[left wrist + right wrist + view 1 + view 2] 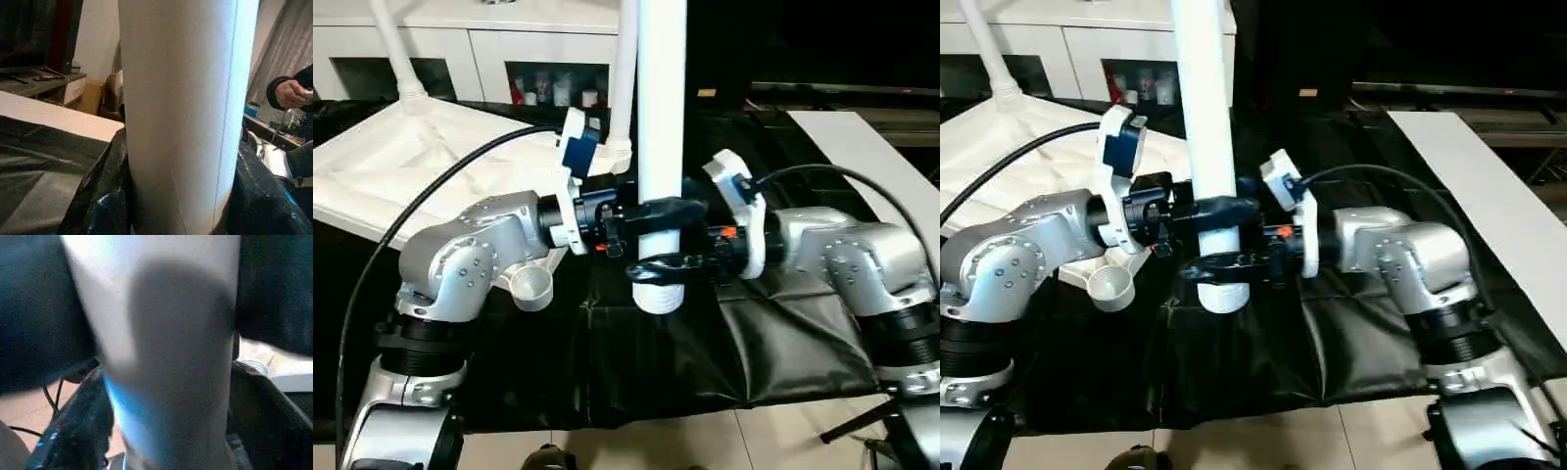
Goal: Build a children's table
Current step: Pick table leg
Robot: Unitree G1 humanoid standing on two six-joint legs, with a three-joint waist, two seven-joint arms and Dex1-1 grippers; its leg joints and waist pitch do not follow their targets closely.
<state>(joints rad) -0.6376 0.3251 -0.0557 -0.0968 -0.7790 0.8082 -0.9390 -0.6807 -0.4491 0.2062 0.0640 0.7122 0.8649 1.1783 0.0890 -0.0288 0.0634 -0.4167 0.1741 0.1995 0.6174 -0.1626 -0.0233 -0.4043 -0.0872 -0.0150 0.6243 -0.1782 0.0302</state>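
Note:
I hold one white table leg upright in the middle, its threaded end just above the black sheet. My left gripper is shut on the leg from the left; the tube stands close in front of its camera. My right gripper reaches in from the right and sits around the leg a little lower. The white table top lies underside up at the left. One leg stands in its far corner and another stands behind the held leg. An empty round corner socket sits beside my left forearm.
A black sheet covers the work surface. A long white board lies at the right. A white cabinet with glass doors stands behind. A person's hand holding something shows in the left wrist view.

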